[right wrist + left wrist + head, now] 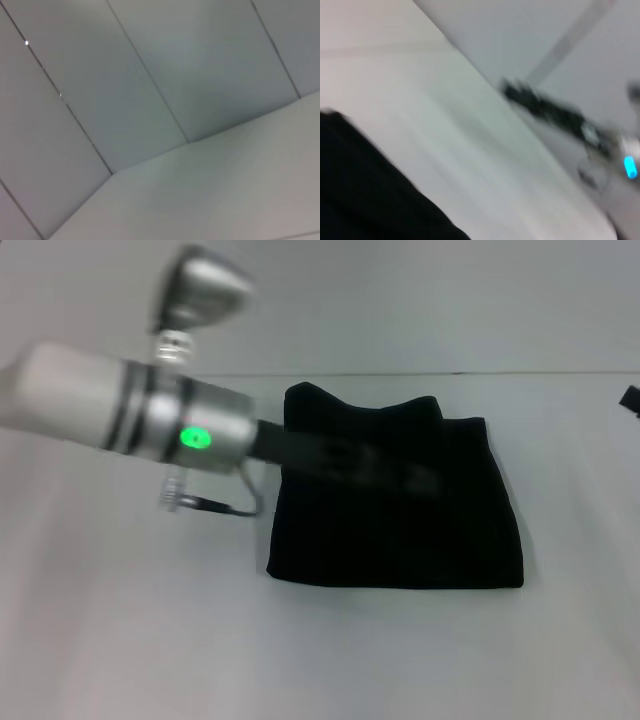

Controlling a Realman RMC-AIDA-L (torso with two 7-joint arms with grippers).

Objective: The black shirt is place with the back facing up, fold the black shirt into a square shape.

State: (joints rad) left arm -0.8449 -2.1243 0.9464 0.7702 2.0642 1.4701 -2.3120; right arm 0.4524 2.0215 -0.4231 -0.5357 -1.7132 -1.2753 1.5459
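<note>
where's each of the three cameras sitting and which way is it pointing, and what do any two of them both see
Head view: from the robot's head, facing forward and down at the folded plain black soft cloth shirt on the white table; the left arm reaches across it, left gripper over the shirt.
Left wrist view: on the left wrist, looking across the table; none of its own fingers show, the other arm appears far off.
Right wrist view: on the right wrist, facing wall panels and table edge; no body.
Head and left wrist share the shirt and table.

A plain white flat tabletop point(120, 640) fills the foreground, meeting pale grey panelled walls point(150, 65) (thin dark seams) behind.
</note>
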